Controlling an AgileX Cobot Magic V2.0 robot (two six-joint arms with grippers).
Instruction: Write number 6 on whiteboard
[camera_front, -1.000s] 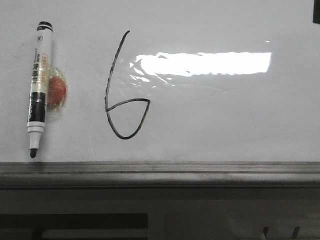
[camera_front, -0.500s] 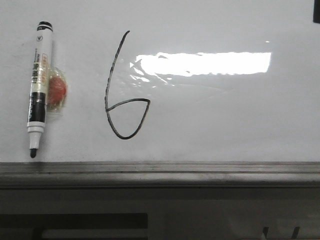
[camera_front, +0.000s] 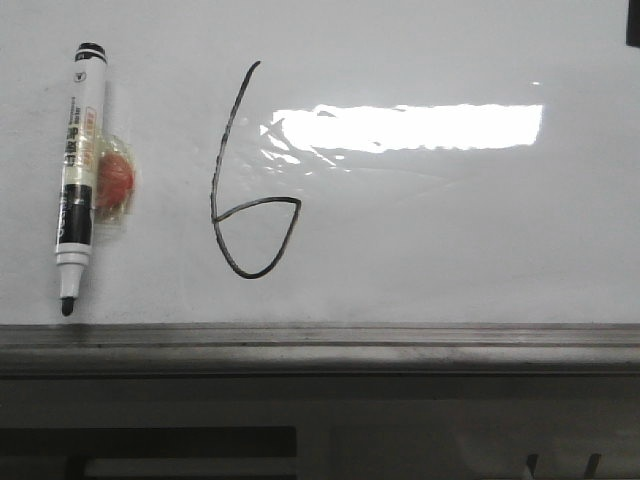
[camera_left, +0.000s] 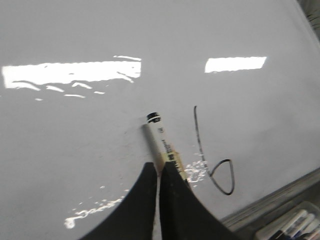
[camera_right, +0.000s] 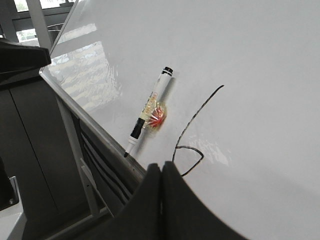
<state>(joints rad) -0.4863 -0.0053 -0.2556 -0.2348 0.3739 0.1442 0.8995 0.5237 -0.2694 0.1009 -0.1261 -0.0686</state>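
I'm seeing the number 6 (camera_front: 247, 180) already drawn on the whiteboard (camera_front: 450, 240), left of the light glare, so I'm judging the writing done. The marker (camera_front: 78, 175) is lying uncapped just left of the 6, tip toward the rail (camera_front: 320, 340), with an orange blob (camera_front: 113, 183) taped to its barrel.

I'm reading the left gripper (camera_left: 159, 172) as closed, fingertips together and holding nothing, sitting near the marker in its wrist view. The right gripper (camera_right: 161, 172) is also pinched together and empty, hovering off the board by the 6.

I'm guessing the marker is light, stiff and a bit slick. If I'm regrasping, I'm taking it mid-barrel, clear of the wet tip and the taped blob. The ink probably smears easily, so I'm keeping fingers off the 6. The board itself looks glossy and rigid.
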